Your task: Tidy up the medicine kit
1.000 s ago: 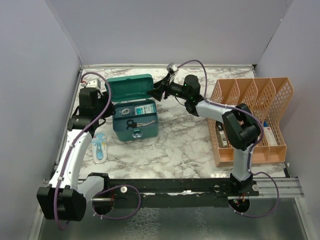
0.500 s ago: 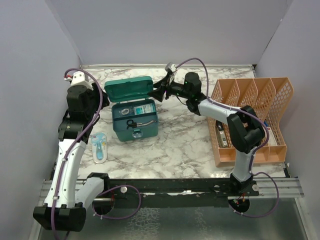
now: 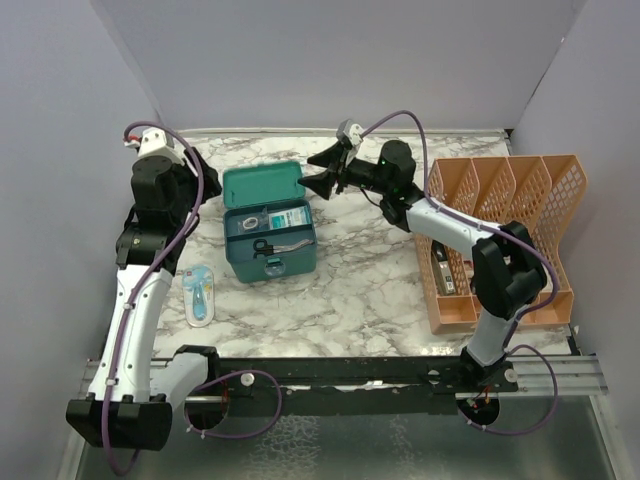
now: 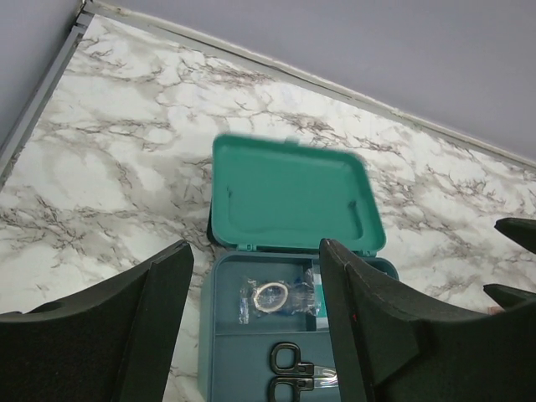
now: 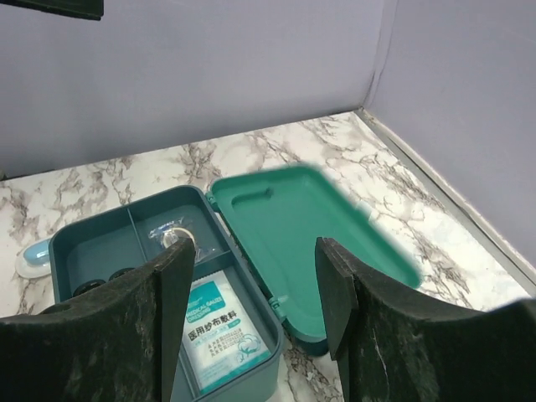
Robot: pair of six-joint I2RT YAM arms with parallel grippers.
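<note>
Two grippers and one kit logged, left to right.

1. Left gripper (image 4: 255, 251): raised near the left wall, fingers spread wide, holding nothing. It looked down on the kit from the near-left side.
2. Blue-and-white packet (image 3: 201, 293): flat on the marble table (image 3: 370, 290), just left of the kit's near corner. Contents were too small to tell.
3. Medicine kit (image 3: 270, 240): teal box left of centre on the table, between the two grippers. The lid (image 3: 262, 185) was swung open and leaning back toward the far wall, well apart from it. The divided interior held:
   - a small roll in a clear wrapper (image 4: 270, 295), far compartment;
   - a white-and-teal gauze packet (image 5: 213, 335) printed "医用纱布敷料", with smaller lines unreadable;
   - black-handled scissors (image 4: 285, 368), near compartment.
4. Right gripper (image 3: 322, 170): just right of the lid, fingers parted, gripping nothing and touching nothing.
5. Orange mesh rack (image 3: 505, 240): along the right edge, with slotted dividers. It held boxes (image 3: 440, 270) whose labels were unreadable.

Bare marble lay in front of the kit and between kit and rack.
</note>
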